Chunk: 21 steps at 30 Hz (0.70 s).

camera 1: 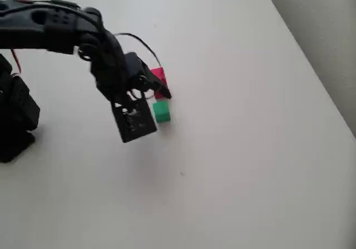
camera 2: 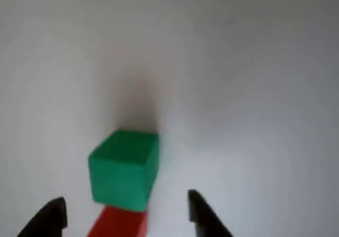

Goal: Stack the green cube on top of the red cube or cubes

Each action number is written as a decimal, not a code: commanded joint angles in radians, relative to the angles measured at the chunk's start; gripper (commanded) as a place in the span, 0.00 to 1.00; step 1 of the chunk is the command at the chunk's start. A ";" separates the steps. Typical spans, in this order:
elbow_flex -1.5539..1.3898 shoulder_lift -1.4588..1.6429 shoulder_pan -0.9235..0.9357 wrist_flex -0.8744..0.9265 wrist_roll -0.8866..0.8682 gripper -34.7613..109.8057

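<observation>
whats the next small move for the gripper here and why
Probably move the open gripper in around the green cube. In the wrist view the green cube seems to sit on the table beside the red cube, with both open fingertips apart from it, so it still has to be grasped; a sideways drift could knock the cubes.

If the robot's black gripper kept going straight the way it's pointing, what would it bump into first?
Probably the small bright green cube. In the wrist view it sits between the open black gripper's fingers, with the red block right beside it. Depth is unclear, so the red one might touch first.
</observation>
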State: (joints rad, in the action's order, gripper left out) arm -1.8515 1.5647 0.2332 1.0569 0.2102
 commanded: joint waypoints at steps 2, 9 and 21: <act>0.123 -0.072 0.014 -0.014 -0.011 0.41; 0.202 -0.184 0.035 -0.018 -0.005 0.37; 0.276 -0.161 0.031 0.069 -0.008 0.25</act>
State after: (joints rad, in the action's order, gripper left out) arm -1.6536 1.3453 0.2684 1.0876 0.2117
